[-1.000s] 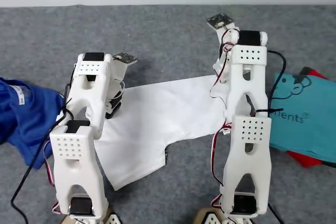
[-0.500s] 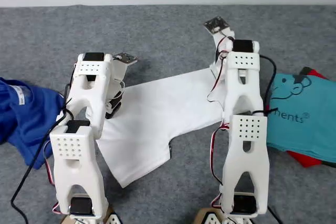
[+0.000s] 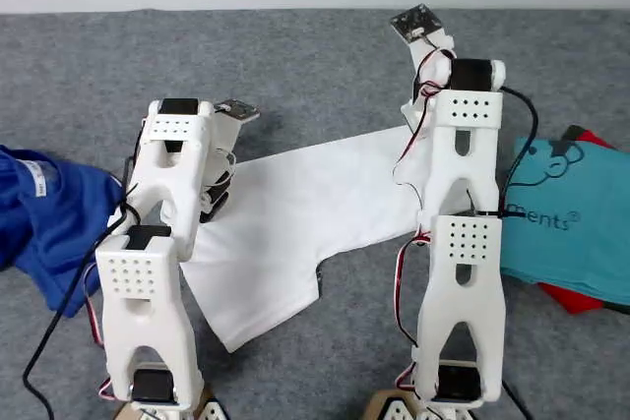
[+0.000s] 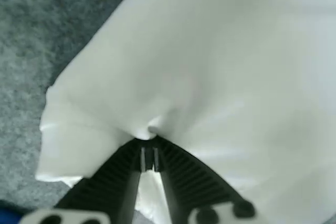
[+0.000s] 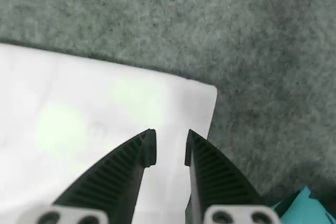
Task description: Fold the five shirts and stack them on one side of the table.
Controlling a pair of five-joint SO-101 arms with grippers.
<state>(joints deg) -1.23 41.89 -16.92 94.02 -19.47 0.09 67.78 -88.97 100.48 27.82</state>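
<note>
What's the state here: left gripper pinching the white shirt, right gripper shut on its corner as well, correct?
Not quite. The left gripper is pinching the white shirt, but the right gripper is not shut on the corner. The right wrist view shows its jaws apart over that corner, holding nothing.

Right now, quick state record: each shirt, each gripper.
white shirt: spread out on the table, between the arms
blue shirt: crumpled, on the left arm's side
teal shirt: folded, on the right arm's side, on top of a red garment
left gripper: shut on white shirt
right gripper: open, over the white shirt's corner
</note>
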